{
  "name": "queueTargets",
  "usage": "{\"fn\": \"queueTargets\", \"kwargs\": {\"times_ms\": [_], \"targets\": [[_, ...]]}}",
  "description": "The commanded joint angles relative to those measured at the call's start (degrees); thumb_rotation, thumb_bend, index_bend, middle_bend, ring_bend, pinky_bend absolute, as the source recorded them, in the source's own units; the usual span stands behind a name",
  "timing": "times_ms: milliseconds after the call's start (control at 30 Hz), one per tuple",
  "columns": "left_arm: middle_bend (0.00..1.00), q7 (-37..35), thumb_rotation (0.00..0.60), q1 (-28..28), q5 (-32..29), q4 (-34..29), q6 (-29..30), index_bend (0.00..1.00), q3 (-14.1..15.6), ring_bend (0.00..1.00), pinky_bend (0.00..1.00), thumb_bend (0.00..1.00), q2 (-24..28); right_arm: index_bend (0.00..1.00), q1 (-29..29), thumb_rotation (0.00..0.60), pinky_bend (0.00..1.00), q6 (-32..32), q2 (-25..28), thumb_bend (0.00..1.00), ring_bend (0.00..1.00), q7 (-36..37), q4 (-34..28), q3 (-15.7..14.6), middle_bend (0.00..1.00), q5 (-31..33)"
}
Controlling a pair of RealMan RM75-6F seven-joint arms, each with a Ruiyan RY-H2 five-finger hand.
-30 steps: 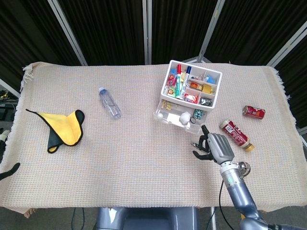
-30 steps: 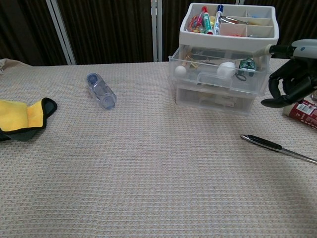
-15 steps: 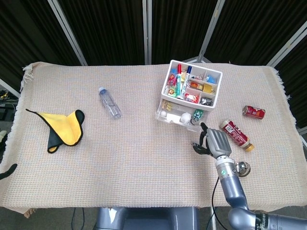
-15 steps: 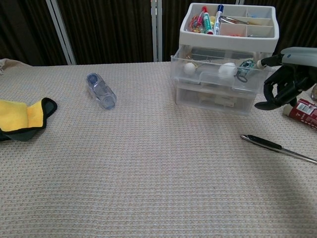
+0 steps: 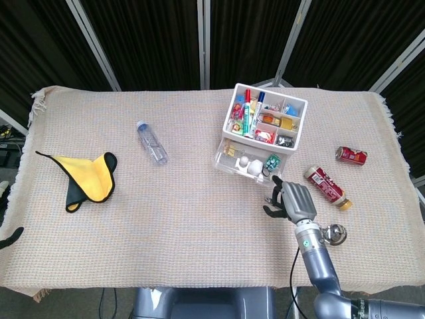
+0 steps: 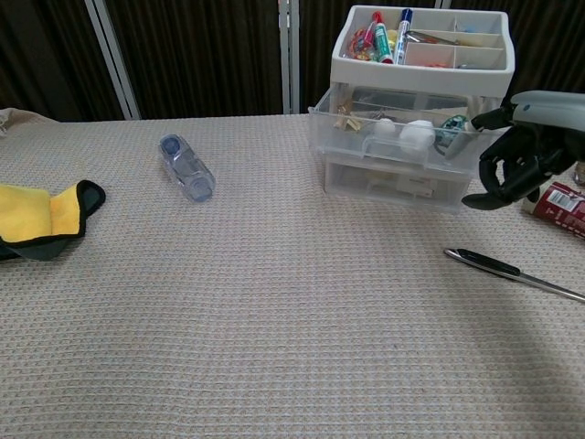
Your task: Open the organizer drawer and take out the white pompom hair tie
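Observation:
The white organizer (image 5: 268, 114) stands at the back right of the table, with its clear upper drawer (image 6: 393, 155) pulled out. The white pompom hair tie (image 5: 254, 167) (image 6: 419, 133) lies inside that drawer, next to a smaller white ball (image 6: 384, 126) and a green trinket. My right hand (image 5: 292, 199) (image 6: 523, 163) hovers just right of the drawer's front corner, its fingers curled in with nothing in them and one fingertip close to the corner. A dark sliver of my left hand (image 5: 10, 234) shows at the left edge; how its fingers stand is hidden.
A metal ladle with a black grip (image 6: 512, 273) lies in front of the right hand. A red bottle (image 5: 327, 186) and a red can (image 5: 350, 155) lie to the right. A clear water bottle (image 5: 152, 142) and a yellow-black cloth (image 5: 89, 178) are on the left half.
The drawer slid partly in, then came out again, and its small contents shifted. My right hand edged left, toward the drawer's corner.

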Motion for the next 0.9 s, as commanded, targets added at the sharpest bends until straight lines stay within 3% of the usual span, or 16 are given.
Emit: {"fn": "queueTargets", "kwargs": {"times_ms": [33,600,900], "targets": [[0.00,-0.1,0.600,0.0,0.0,0.0,0.0,0.00,0.0,0.00,0.00,0.23,0.0,0.37,-0.2,0.600,0.65,0.4,0.1,0.20,0.71,0.1,-0.4,-0.5,0.65,-0.6],[0.00,0.5,0.600,0.0,0.0,-0.4,0.0,0.00,0.0,0.00,0.00,0.23,-0.1,0.37,-2.5,0.600,0.65,2.0,1.2,0.20,0.71,0.8,-3.5,-5.2,0.65,-7.3],[0.00,0.6,0.600,0.0,-0.4,-0.2,-0.1,0.00,-0.1,0.00,0.00,0.23,-0.3,0.17,-2.9,0.600,0.65,1.9,0.6,0.19,0.71,2.5,-2.3,-5.2,0.64,-9.0]]}}
